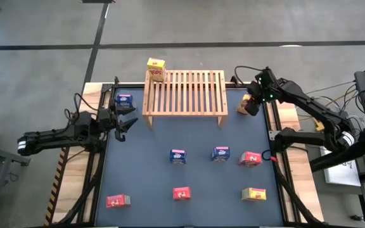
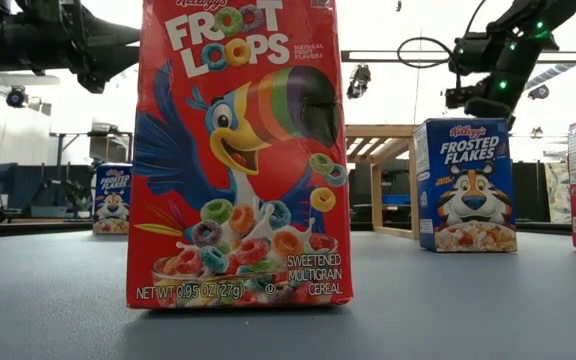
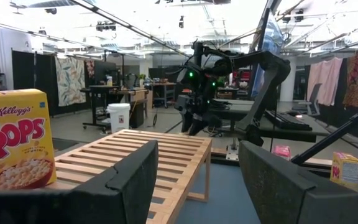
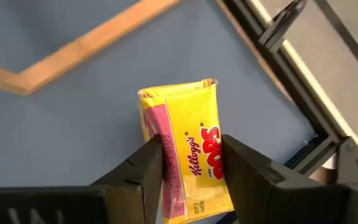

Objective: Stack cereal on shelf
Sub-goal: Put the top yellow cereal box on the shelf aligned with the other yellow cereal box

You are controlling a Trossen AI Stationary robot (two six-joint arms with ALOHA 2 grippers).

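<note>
Seen from high view, right gripper (image 1: 248,105) clamps yellow Corn Pops box (image 1: 244,105) just right of shelf (image 1: 184,93); second yellow box (image 1: 155,69) on shelf's back-left corner. Left wrist view: left gripper (image 3: 194,180) fingers spread, empty. Right wrist view: fingers (image 4: 143,171) squeeze box sides.

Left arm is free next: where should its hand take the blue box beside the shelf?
Blue box stands upright, clear of the shelf. The open left hand is best lowered from above to pinch its two broad faces near the top.
</note>
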